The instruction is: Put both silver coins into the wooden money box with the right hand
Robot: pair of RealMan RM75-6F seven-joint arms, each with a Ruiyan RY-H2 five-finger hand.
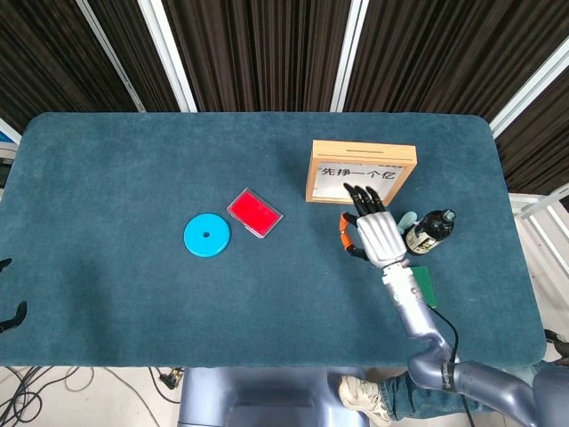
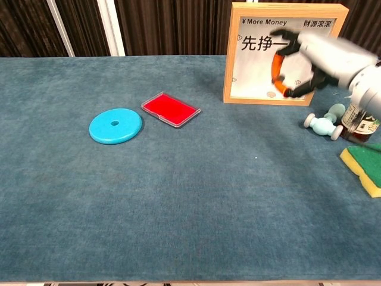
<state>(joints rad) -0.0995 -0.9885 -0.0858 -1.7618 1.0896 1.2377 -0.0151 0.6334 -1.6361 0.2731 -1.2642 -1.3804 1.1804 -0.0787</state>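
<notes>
Coin (image 2: 271, 93) lies inside wooden money box (image 2: 333, 53); right hand (image 2: 312, 56) hovers before it.

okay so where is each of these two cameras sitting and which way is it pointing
Head view: high above the near edge, looking steeply down on the whole table; the right hand and its arm show.
Chest view: low at the near edge, looking obliquely down across the table toward the wooden money box; the raised right hand shows, blurred.
Both share the money box, right hand, blue disc, red case, bottle and green sponge.
</notes>
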